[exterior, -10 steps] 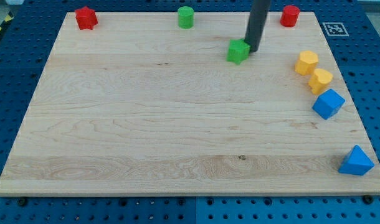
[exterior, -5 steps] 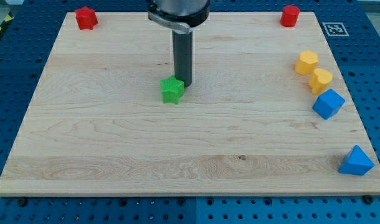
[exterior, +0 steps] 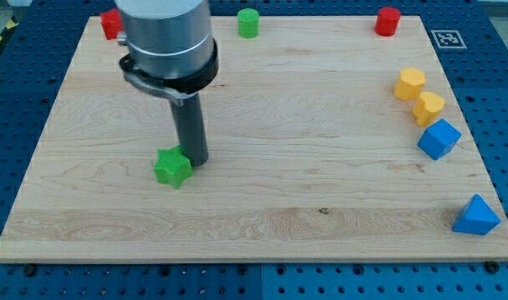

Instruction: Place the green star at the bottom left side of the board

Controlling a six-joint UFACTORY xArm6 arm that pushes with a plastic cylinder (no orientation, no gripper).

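The green star (exterior: 171, 167) lies on the wooden board (exterior: 321, 200), left of centre and a bit below the middle. My tip (exterior: 195, 161) touches the star's upper right side. The dark rod rises from there to the grey arm body, which covers part of the board's top left.
A red block (exterior: 111, 22) sits at the top left, partly behind the arm. A green cylinder (exterior: 249, 22) is at top centre, a red cylinder (exterior: 388, 21) at top right. Two yellow blocks (exterior: 410, 83) (exterior: 429, 108), a blue cube (exterior: 439, 138) and a blue triangular block (exterior: 475, 217) line the right edge.
My tip has pushed the green star down and to the left, from the top centre-right to left of centre. The other blocks have not moved.
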